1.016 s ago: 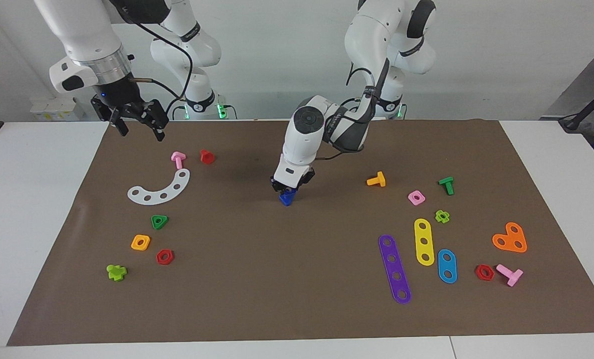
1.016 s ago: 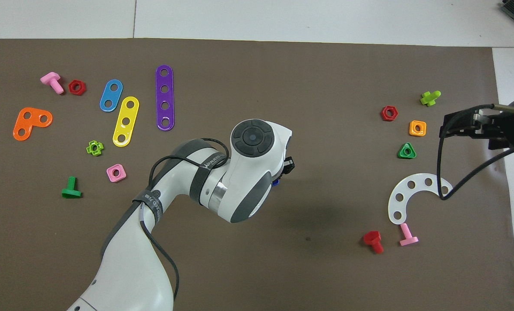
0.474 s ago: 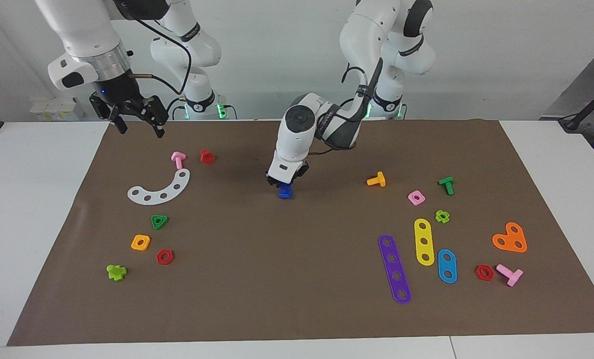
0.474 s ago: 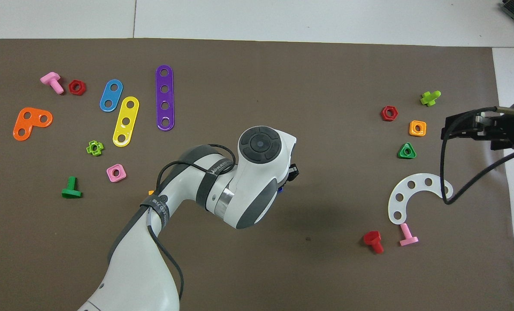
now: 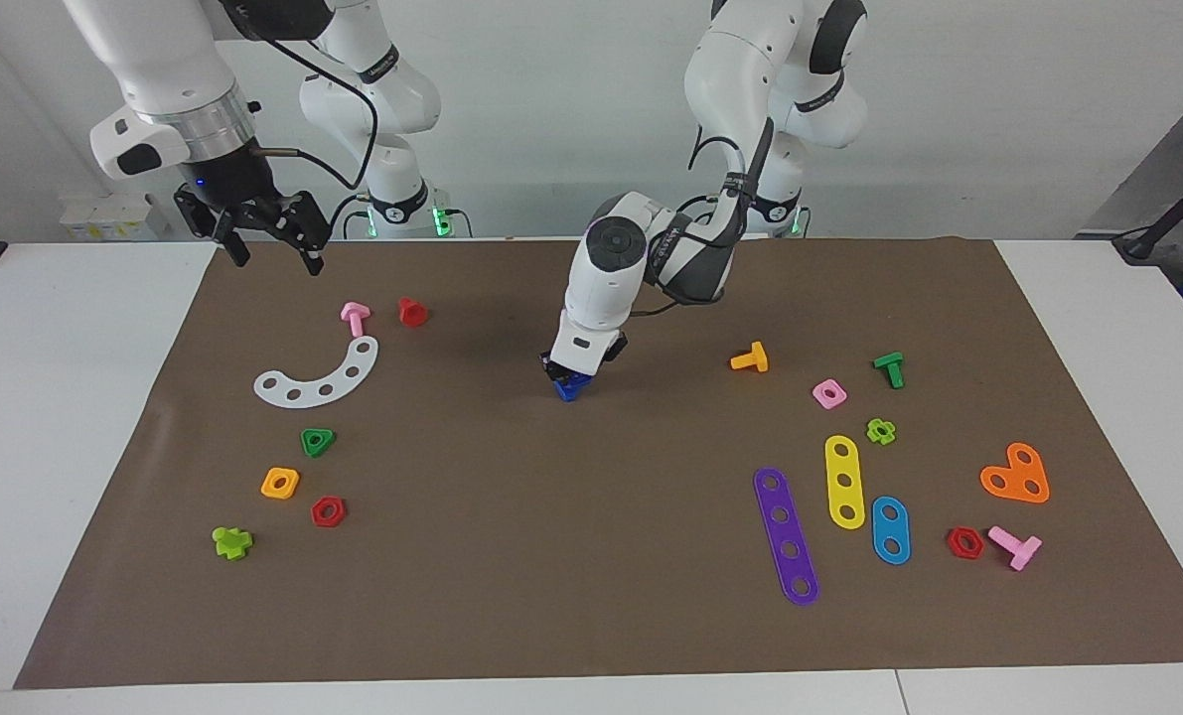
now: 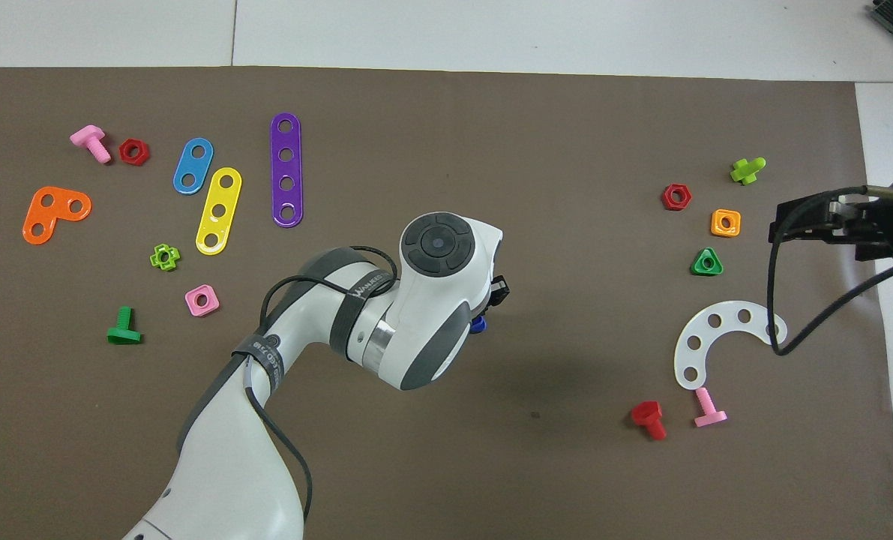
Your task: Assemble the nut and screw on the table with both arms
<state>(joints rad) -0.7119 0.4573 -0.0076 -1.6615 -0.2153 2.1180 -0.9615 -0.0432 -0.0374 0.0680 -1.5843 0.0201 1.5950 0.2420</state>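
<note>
Little legible writing is seen; the arm strap's print is too small to read in full. Right end effector (image 5: pixel 268 253) is held spread above the brown mat's (image 5: pixel 551 536) edge, waiting. Left end effector (image 5: pixel 569 375) is pinched on a blue piece (image 5: pixel 568 388), nut or screw unclear, at mid-mat on the table (image 5: pixel 55 417).

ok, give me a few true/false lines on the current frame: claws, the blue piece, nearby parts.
1. The left claw is shut on the blue piece at mid-mat. True.
2. The right claw holds the white curved strip. False: it hangs open and empty in the air; the strip lies on the mat.
3. The red hex nut lies beside the orange square nut. True.
4. The purple strip has two holes. False: four.
5. The pink square nut is threaded on the green bolt. False: they lie apart.
</note>
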